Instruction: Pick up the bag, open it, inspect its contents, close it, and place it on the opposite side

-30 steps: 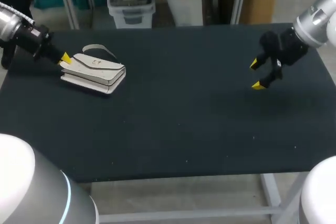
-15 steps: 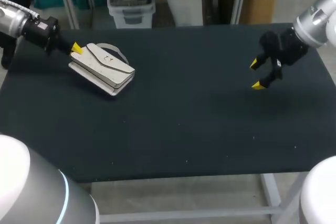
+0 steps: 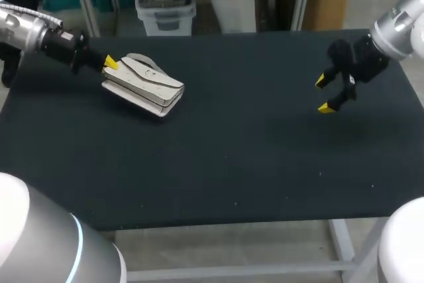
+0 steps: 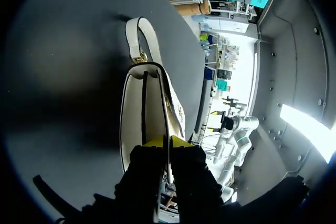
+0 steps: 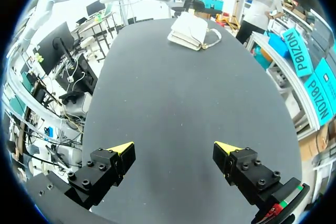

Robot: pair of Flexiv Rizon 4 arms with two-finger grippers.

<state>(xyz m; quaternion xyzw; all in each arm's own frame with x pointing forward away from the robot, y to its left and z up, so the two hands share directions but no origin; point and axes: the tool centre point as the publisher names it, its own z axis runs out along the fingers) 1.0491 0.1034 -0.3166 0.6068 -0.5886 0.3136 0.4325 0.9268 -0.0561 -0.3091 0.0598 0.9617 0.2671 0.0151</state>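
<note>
Bag (image 3: 144,85) dragged rightward, white, flap closed; left gripper (image 3: 110,64) pinching end; right gripper (image 3: 322,94) spread.

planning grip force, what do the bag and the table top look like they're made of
The bag looks like smooth off-white leather or faux leather, with a slight sheen and layered edges; a small gold fitting on it looks like metal. The table top is matte black, perhaps fabric or rubber matting.

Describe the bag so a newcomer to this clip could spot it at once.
On the dark table, look far left, where the left gripper comes in. The bag is the flap purse pinched at one end by it; its white body and looped strap stand out from the dark top.
</note>
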